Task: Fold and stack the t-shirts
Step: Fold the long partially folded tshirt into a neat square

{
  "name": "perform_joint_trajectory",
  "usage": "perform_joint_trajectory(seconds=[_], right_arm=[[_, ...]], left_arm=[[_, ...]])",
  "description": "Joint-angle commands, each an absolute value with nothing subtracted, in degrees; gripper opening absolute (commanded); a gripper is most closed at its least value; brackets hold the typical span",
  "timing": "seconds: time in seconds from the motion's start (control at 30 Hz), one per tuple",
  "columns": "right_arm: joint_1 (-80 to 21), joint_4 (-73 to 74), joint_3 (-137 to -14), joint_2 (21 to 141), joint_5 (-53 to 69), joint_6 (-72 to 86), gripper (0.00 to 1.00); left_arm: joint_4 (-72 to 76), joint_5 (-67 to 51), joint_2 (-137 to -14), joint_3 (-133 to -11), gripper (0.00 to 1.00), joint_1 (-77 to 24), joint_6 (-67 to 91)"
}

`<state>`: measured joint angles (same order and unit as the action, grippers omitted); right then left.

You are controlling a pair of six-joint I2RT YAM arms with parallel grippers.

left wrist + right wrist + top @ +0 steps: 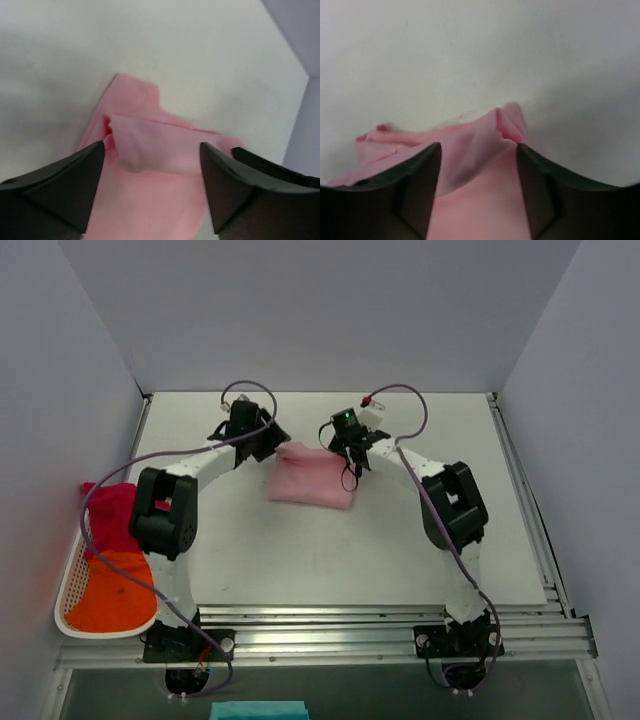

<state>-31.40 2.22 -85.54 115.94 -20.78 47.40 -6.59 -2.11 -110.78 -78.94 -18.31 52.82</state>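
Left gripper (152,150) and right gripper (479,147) stand part-open over the pink shirt (312,482) mid-frame, seemingly unpinched, its near half in full view.

1. I see my left arm (165,505) reaching forward, elbow raised, wrist angled inward and tipped down, its jaws parted.
2. My right arm (455,502) mirrors it, wrist turned inward, jaws likewise apart.
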Motion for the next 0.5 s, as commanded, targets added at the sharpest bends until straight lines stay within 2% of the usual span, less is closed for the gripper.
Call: perform_joint_trajectory(seconds=[0.0,0.03,0.07,0.17,0.33,0.43,0.47], right_arm=[[-26.5,10.0,-100.2,127.7,-20.5,46.3,0.64],[-25.8,13.8,-107.8,129.6,-22.7,46.6,0.99],[-25.5,14.5,-110.5,131.7,-23.5,46.0,1.00],[-24.8,16.6,-117.4,132.5,-24.4,45.5,1.00],[-24.8,15.5,-114.2,125.5,-26.1,43.5,1.00],[-24.8,11.8,-102.4,117.4,-25.7,44.5,1.00],[-24.8,10.3,-94.8,113.1,-24.0,44.7,1.00]], left_arm=[[-5.2,-12.1,-123.1,-93.9,0.94,-15.2,50.1],[-7.4,-13.8,-126.0,-98.6,0.94,-14.2,49.3],[-9.7,-15.6,-128.9,-108.4,0.94,-14.0,48.3],[-17.9,-15.9,-134.4,-118.5,0.94,-13.1,46.1],[-11.5,-13.5,-125.1,-110.7,0.94,-11.3,45.4],[-10.9,-11.3,-119.4,-105.1,0.94,-9.6,44.5],[-10.6,-10.7,-116.6,-103.6,0.94,-8.7,44.4]])
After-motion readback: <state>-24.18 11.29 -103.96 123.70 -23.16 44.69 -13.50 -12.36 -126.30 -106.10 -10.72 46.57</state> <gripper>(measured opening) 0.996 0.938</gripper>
